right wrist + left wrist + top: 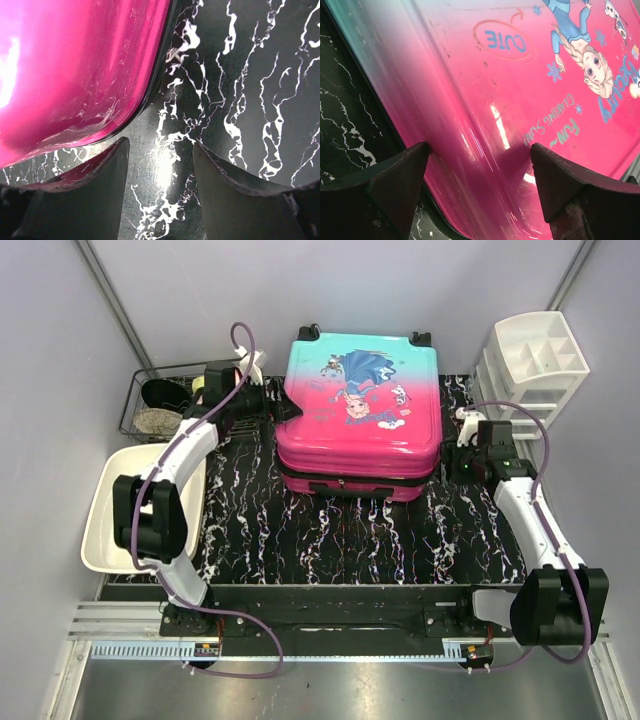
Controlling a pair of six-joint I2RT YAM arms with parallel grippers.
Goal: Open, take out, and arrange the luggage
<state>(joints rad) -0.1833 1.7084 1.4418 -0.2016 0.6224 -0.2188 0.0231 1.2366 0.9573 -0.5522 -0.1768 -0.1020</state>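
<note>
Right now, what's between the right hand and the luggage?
Only bare marbled mat between right hand and luggage, per the right wrist view.

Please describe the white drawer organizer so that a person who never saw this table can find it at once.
Find the pink and teal suitcase in the middle of the black marbled mat. To its right, in the far corner, stands the drawer organizer. Unlike the low white tub on the left, it is tall, with divided compartments open on top.
</note>
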